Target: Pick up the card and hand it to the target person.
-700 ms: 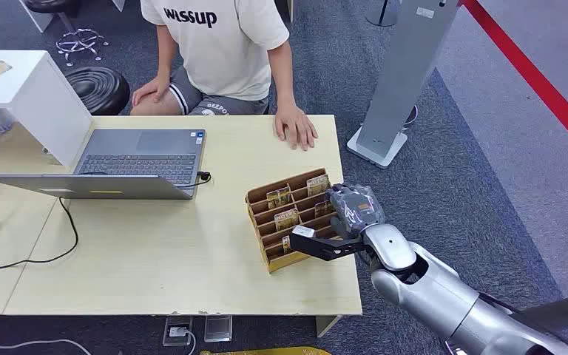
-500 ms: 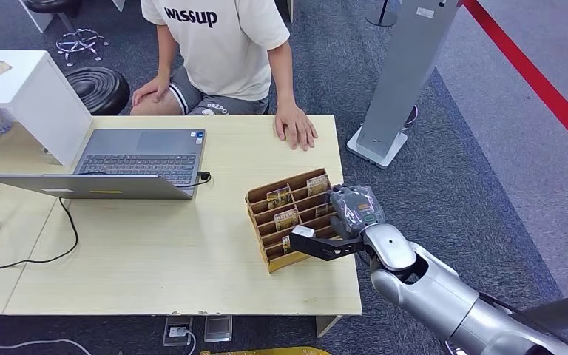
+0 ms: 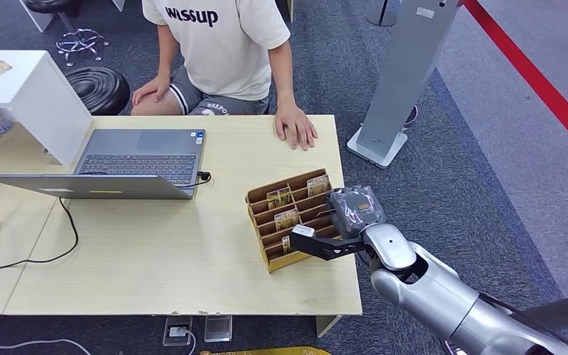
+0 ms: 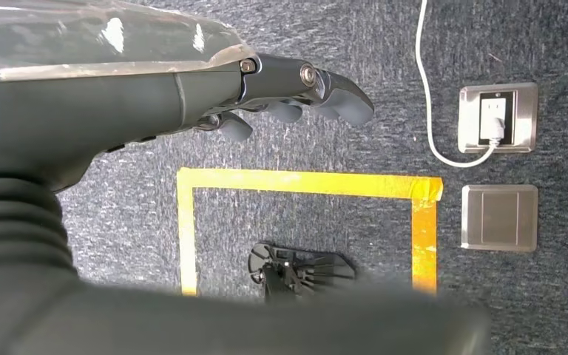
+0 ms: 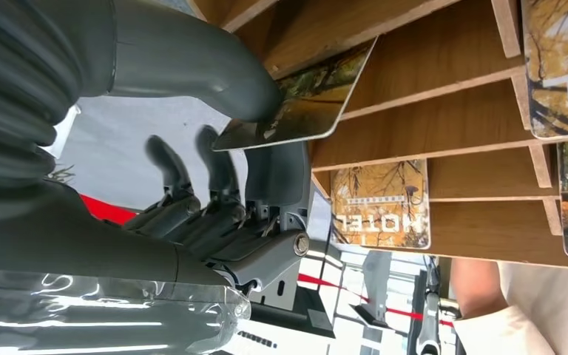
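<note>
The right hand (image 3: 351, 211), dull grey with a ribbed rubbery cuff and a glossy clear wrap over its back, sits at the right end of a stepped wooden card rack (image 3: 290, 217) on the pale, smooth-grained bench (image 3: 155, 259). In the right wrist view its thick thumb presses on top of a thin, flat, round-cornered card (image 5: 296, 103) printed with autumn foliage, while a darker finger lies under it, so the card is pinched at its inner edge. The card is tilted and part of it lies over a plywood ledge of the rack's slot. Other glossy cards stand in neighbouring tiers, one lettered HOTEL (image 5: 381, 203). The rack is brown sheet wood with raw, lighter cut edges and narrow slanted shelves. The left hand (image 4: 296, 92) hangs over coarse dark carpet (image 4: 547, 44), fingers loosely curled and holding nothing; I cannot tell whether they are apart or closed. Below it lie a square of yellow tape (image 4: 307, 185) and two brushed metal floor plates, one with a white plug. Across the bench sits a person in a cream T-shirt (image 3: 222, 44), one hand (image 3: 296, 126) flat on the wood beside a grey laptop (image 3: 144, 159).
</note>
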Available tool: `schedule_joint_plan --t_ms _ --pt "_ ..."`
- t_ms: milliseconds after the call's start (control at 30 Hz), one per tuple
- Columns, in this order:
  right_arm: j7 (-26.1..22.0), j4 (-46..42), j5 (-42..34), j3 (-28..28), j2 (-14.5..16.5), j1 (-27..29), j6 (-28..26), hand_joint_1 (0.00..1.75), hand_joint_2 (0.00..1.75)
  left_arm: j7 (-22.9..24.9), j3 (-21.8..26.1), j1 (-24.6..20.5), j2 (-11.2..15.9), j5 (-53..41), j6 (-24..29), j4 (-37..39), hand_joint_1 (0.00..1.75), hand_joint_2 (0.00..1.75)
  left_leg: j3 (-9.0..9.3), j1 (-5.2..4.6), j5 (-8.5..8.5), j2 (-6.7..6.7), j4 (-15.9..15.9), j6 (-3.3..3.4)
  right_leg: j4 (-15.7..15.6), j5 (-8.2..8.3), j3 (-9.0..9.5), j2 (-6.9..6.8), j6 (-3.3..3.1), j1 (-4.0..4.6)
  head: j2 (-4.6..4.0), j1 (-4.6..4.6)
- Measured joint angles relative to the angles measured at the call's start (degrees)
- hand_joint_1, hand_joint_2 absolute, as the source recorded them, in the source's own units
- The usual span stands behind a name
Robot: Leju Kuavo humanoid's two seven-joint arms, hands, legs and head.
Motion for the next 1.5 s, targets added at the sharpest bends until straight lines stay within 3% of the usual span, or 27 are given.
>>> schedule_joint_plan --t_ms 667,1000,1167,1300,1500 --pt "1.1 -2.4 -1.7 -0.7 -0.9 -1.3 -0.3 1.64 1.75 -0.1 0.0 0.0 0.2 0.5 0.2 0.0 0.0 1.75 0.01 0.0 0.01 0.0 0.0 0.0 0.0 0.0 0.0 0.01 0.0 0.0 -0.01 0.0" --pt "4.3 -13.9 -7.5 -3.8 -5.0 -7.3 8.0 1.64 1.75 0.2 0.0 0.1 0.7 1.2 0.1 0.0 0.0 1.75 0.02 -0.01 0.02 0.01 0.0 0.01 0.0 0.01 -0.01 0.01 0.01 -0.01 -0.01 0.02" --pt "4.8 -19.8 -8.2 -4.9 -6.5 -9.3 9.5 1.64 1.75 0.3 0.0 0.1 0.7 1.3 0.0 0.0 0.0 1.75 0.02 0.0 0.01 0.0 0.0 0.01 0.0 0.01 -0.01 0.01 0.01 0.0 -0.01 -0.01" --pt "2.8 -22.3 -5.6 -5.0 -6.7 -9.1 7.4 1.64 1.75 0.4 0.0 0.1 0.7 1.2 -0.2 0.0 0.0 1.75 0.01 0.0 0.01 0.0 0.0 0.01 0.0 0.01 0.0 0.01 0.01 0.0 -0.01 -0.01" --pt "-4.1 -21.5 1.3 -4.9 -5.5 -6.5 -5.6 1.64 1.75 0.3 0.0 0.0 0.4 0.6 -0.5 0.0 0.0 1.75 -0.01 0.0 0.01 -0.01 0.0 0.01 0.0 0.01 0.01 0.0 0.01 0.0 -0.01 0.01"
